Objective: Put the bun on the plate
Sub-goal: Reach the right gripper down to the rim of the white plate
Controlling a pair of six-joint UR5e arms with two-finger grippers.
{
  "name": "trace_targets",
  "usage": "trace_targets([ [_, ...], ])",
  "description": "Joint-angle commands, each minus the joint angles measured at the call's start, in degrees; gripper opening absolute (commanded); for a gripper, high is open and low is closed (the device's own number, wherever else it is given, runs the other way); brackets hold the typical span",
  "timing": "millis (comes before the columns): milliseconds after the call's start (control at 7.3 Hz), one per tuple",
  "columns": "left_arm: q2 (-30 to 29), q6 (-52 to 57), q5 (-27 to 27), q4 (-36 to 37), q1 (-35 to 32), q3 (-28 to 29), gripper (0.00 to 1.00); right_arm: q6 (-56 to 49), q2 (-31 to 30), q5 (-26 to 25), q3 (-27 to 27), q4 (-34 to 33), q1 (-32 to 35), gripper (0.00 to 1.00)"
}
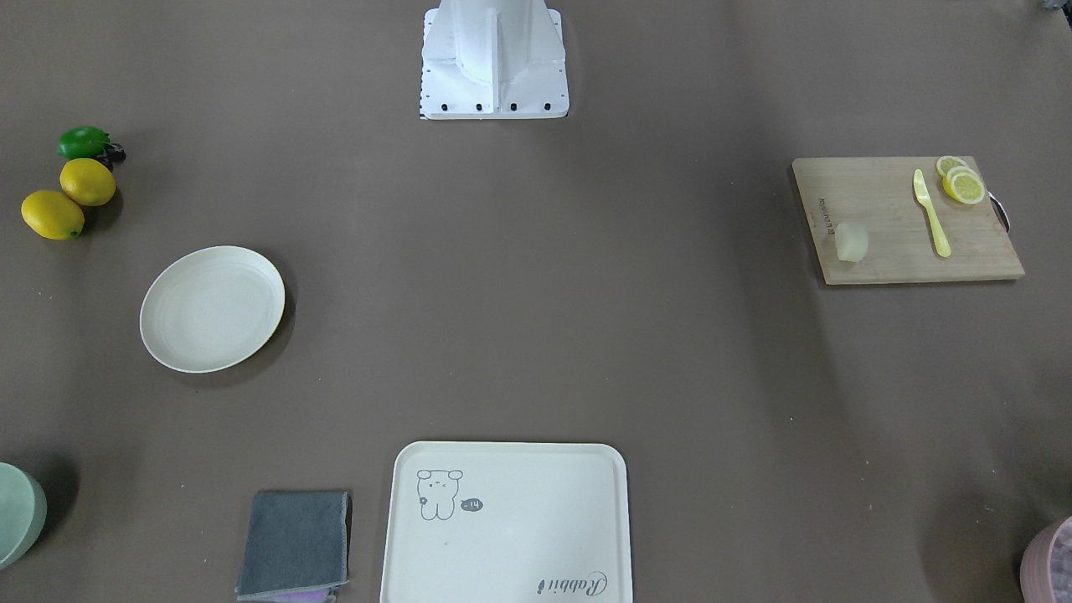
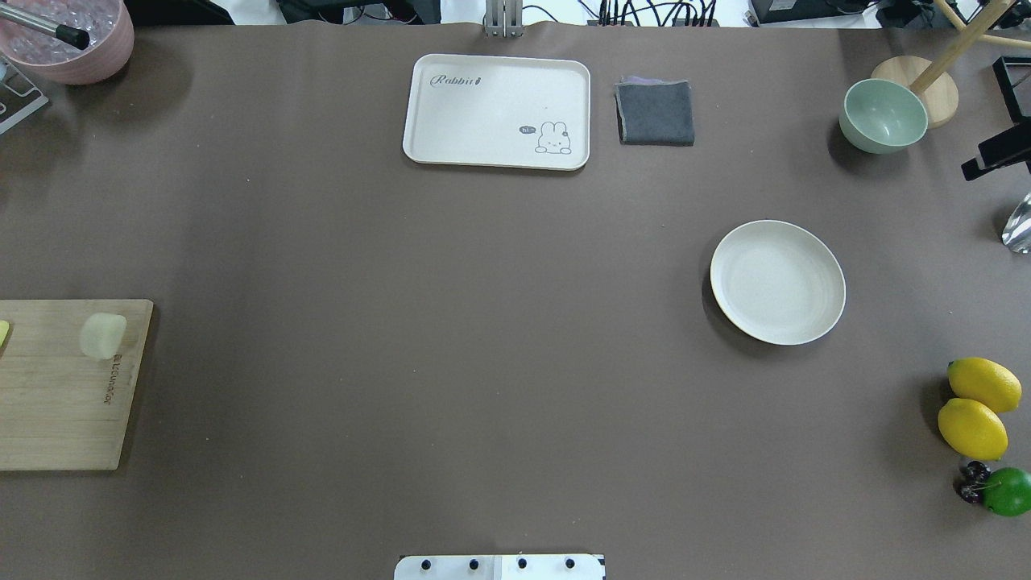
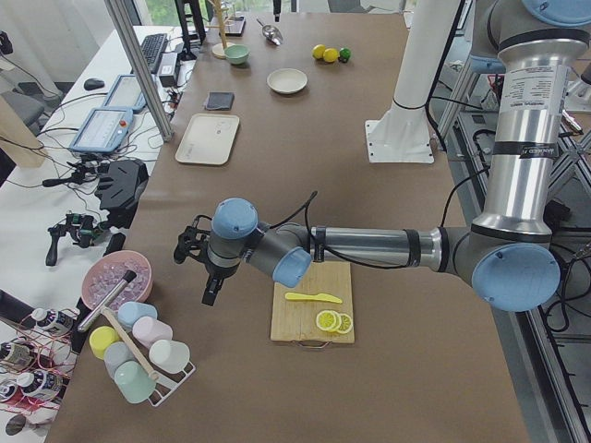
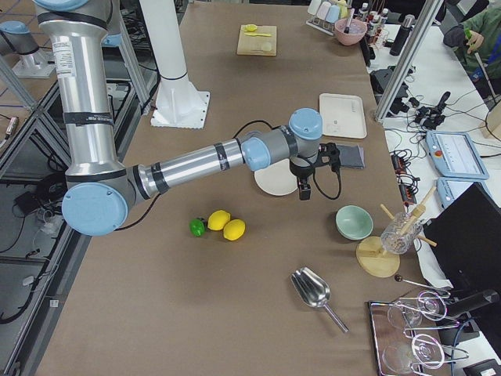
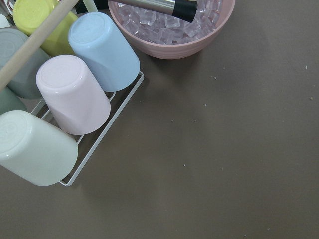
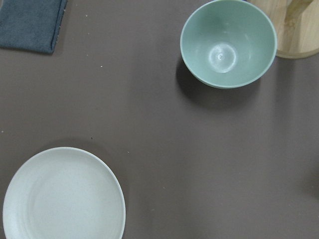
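Observation:
The bun (image 1: 852, 242) (image 2: 102, 335) is a pale cream chunk lying on a wooden cutting board (image 1: 904, 219) (image 2: 56, 387) on the robot's left side. The round cream-white plate (image 1: 212, 307) (image 2: 777, 282) (image 6: 62, 196) sits bare on the robot's right side. The side views show the grippers. My left gripper (image 3: 211, 291) hangs above the table beyond the board's far end, near a cup rack. My right gripper (image 4: 304, 190) hovers by the plate's (image 4: 270, 182) outer edge. Both are open.
A yellow knife (image 1: 931, 212) and lemon slices (image 1: 961, 182) share the board. A rabbit tray (image 2: 497, 111), grey cloth (image 2: 655, 113), green bowl (image 2: 883, 116) (image 6: 228, 44), two lemons (image 2: 975, 407), a lime (image 2: 1007, 491), a pink ice bowl (image 5: 172, 25) and racked cups (image 5: 75, 94) stand around the edges.

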Motion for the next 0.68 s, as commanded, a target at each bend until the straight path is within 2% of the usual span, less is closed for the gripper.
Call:
trace_targets([
  [0, 0.5, -0.7, -0.2, -1.5, 0.0, -0.2, 0.98, 15.4, 0.1, -6.8, -1.3, 13.1, -9.6, 1.00],
  [274, 0.5, -0.7, -0.3, -1.5, 0.1, -0.4, 0.98, 24.2, 0.6, -14.7, -6.0, 23.2, -17.6, 1.00],
  [411, 0.5, -0.7, -0.3, -1.5, 0.1, -0.4, 0.98, 28.1, 0.2, -18.3, -10.9, 30.4, -20.6, 1.00],
  [548, 0.5, -0.7, -0.3, -1.4, 0.1, -0.3, 0.98, 28.7, -1.2, -18.0, -13.1, 35.5, -20.8, 1.00],
])
